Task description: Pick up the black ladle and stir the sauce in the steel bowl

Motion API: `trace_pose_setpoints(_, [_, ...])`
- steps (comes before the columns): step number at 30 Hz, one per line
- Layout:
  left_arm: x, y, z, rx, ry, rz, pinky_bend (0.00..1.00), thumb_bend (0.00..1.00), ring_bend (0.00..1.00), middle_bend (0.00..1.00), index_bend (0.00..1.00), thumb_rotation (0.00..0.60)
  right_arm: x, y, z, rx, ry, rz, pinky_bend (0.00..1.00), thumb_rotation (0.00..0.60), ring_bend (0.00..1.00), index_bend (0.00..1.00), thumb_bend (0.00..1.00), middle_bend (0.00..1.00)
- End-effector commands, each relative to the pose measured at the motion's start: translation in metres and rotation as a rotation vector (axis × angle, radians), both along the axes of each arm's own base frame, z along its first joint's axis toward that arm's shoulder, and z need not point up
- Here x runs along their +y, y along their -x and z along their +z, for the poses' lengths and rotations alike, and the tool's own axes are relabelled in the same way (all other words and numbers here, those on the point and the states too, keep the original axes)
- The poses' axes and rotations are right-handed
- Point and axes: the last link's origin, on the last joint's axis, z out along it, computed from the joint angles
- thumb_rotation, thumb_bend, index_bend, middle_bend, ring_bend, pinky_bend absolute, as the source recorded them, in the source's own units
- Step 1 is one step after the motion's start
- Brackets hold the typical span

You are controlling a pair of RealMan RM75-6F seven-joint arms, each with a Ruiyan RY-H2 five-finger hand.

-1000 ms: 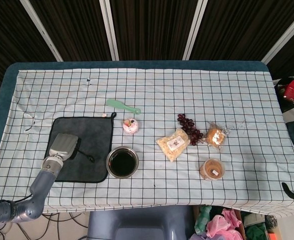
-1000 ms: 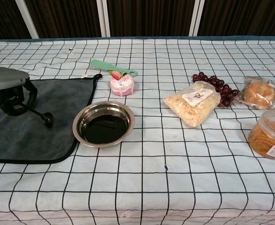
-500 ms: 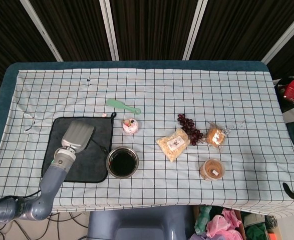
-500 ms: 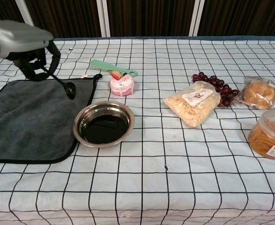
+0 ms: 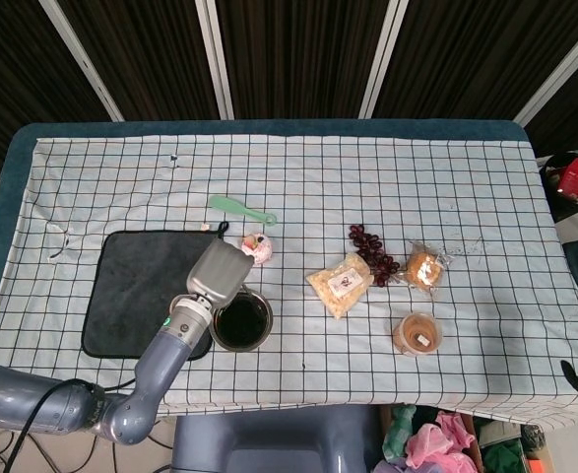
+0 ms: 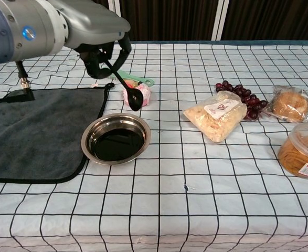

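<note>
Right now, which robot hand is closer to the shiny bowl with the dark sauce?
The left. The left hand holds the black ladle just above the steel bowl. The right hand shows in neither view.

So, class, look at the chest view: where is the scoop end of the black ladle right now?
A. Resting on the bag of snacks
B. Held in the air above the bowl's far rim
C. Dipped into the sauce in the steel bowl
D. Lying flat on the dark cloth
B: the left hand holds the black ladle, its scoop hanging clear above the steel bowl, not in the sauce.
</note>
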Motion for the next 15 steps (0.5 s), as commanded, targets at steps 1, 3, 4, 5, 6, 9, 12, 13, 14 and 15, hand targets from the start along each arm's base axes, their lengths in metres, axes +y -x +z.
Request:
trace_pose_setpoints(1, [-0.006,-0.010,-0.010,0.032,0.011,-0.022,0.81,0.48,0.91,0.90,0.66,0.600,0.000,0.000,0.000,-0.001,0.001,0.001,0.22,0.600,0.08,0.06,0.22,0.01])
trace_pose_setpoints(3, [-0.008,-0.015,-0.015,0.057,0.009,-0.039,0.81,0.49,0.91,0.90,0.66,0.600,0.001,0.000,0.001,-0.002,0.002,0.002,0.22,0.600,0.08,0.06,0.22,0.01])
trace_pose_setpoints(4, [-0.008,-0.017,-0.017,0.066,0.004,-0.042,0.81,0.49,0.91,0.90,0.66,0.600,0.001,0.000,0.001,-0.003,0.003,0.003,0.22,0.600,0.08,0.06,0.22,0.01])
trace_pose_setpoints(5, [-0.008,-0.018,-0.019,0.075,-0.001,-0.046,0.81,0.49,0.91,0.90,0.66,0.600,0.001,0.000,0.002,-0.004,0.004,0.003,0.22,0.600,0.08,0.06,0.22,0.01])
trace_pose_setpoints(6, [-0.008,-0.019,-0.020,0.083,-0.006,-0.048,0.81,0.49,0.91,0.90,0.66,0.600,0.001,0.000,0.002,-0.004,0.005,0.004,0.22,0.600,0.08,0.06,0.22,0.01])
trace_pose_setpoints(9, [-0.009,-0.021,-0.026,0.124,-0.021,-0.058,0.81,0.50,0.91,0.91,0.67,0.600,0.002,0.000,0.003,-0.005,0.008,0.004,0.22,0.600,0.08,0.06,0.22,0.01])
trace_pose_setpoints(12, [-0.008,-0.019,-0.029,0.164,-0.034,-0.067,0.83,0.50,0.91,0.91,0.68,0.600,0.002,0.000,0.003,-0.006,0.009,0.003,0.22,0.600,0.08,0.06,0.22,0.01])
trace_pose_setpoints(13, [-0.007,-0.017,-0.031,0.184,-0.038,-0.070,0.83,0.50,0.92,0.91,0.68,0.600,0.002,0.000,0.003,-0.006,0.010,0.003,0.22,0.600,0.08,0.06,0.22,0.01])
trace_pose_setpoints(14, [-0.007,-0.015,-0.032,0.192,-0.039,-0.068,0.84,0.50,0.92,0.91,0.68,0.600,0.002,0.000,0.003,-0.006,0.011,0.003,0.22,0.600,0.08,0.06,0.22,0.01])
trace_pose_setpoints(15, [-0.007,-0.014,-0.033,0.196,-0.039,-0.063,0.84,0.51,0.92,0.91,0.68,0.600,0.002,0.000,0.003,-0.006,0.011,0.003,0.22,0.600,0.08,0.06,0.22,0.01])
